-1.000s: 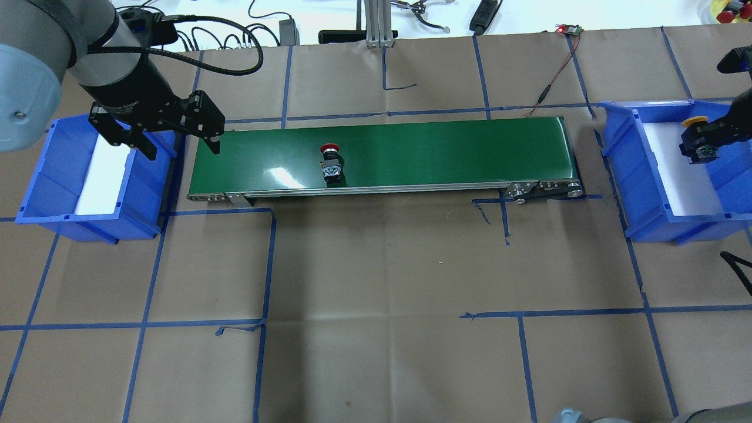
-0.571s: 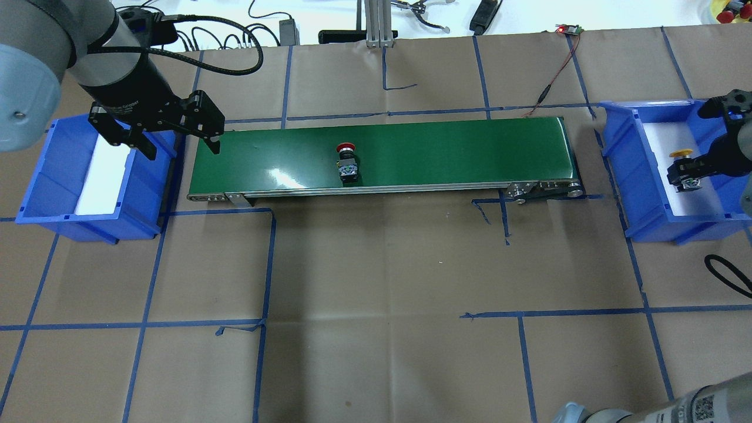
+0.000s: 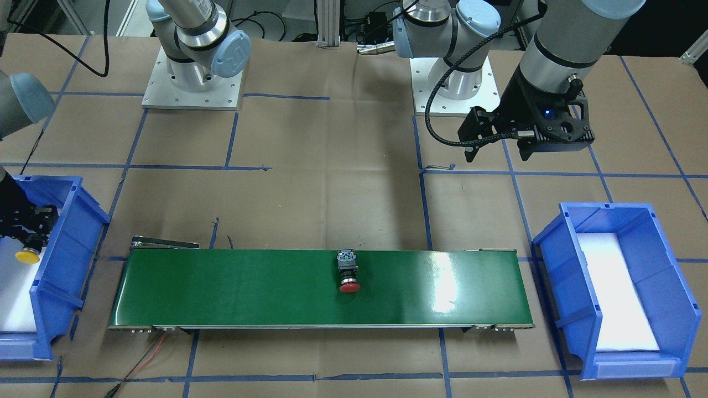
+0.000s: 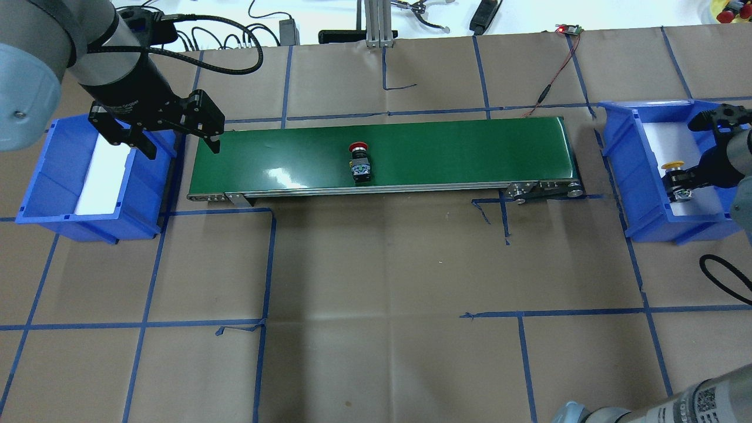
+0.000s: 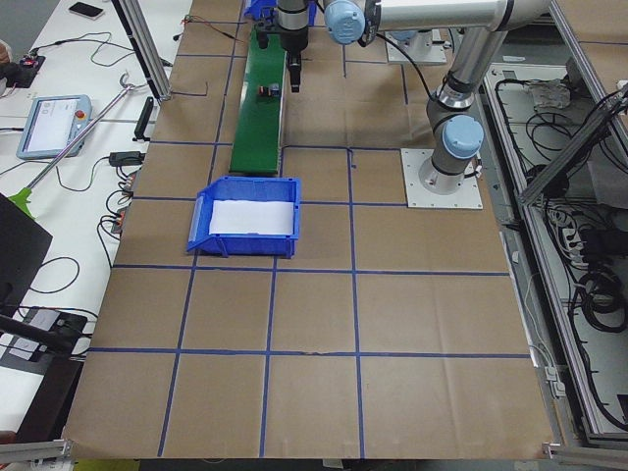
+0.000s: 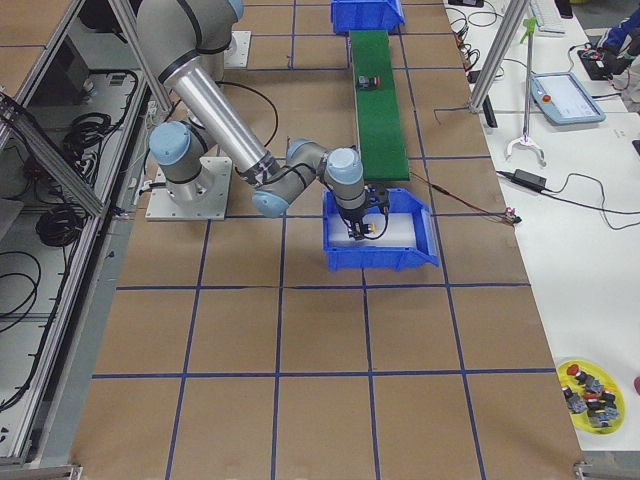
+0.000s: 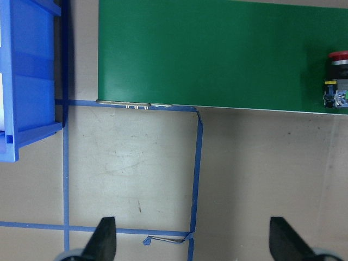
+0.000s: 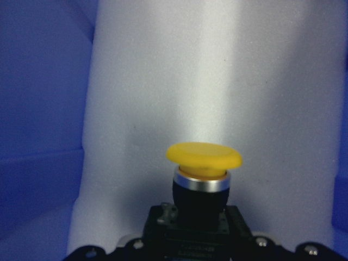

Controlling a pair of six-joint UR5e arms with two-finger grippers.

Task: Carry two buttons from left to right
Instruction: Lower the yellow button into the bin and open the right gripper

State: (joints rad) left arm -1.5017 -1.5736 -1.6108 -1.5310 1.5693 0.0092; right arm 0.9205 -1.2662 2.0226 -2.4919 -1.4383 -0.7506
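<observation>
The yellow-capped button [image 4: 673, 166] is clamped by its contact block in the right end effector [image 4: 681, 182], low inside the right bin [image 4: 623, 164] over its white liner. I cannot tell whether it touches the liner. The red-capped button [image 4: 359, 157] lies on its side midway along the green conveyor belt [image 4: 470, 147], with nothing gripping it. The left end effector [image 4: 180, 144] hangs with its fingers spread wide over the belt's left end, beside the left bin [image 4: 41, 176]. The step in hand looks like depositing the first button. Next, the right fingers need to part and the arm needs to meet the red one at the belt's right end.

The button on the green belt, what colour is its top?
Its round cap is red, clearest in the front-facing view.
</observation>
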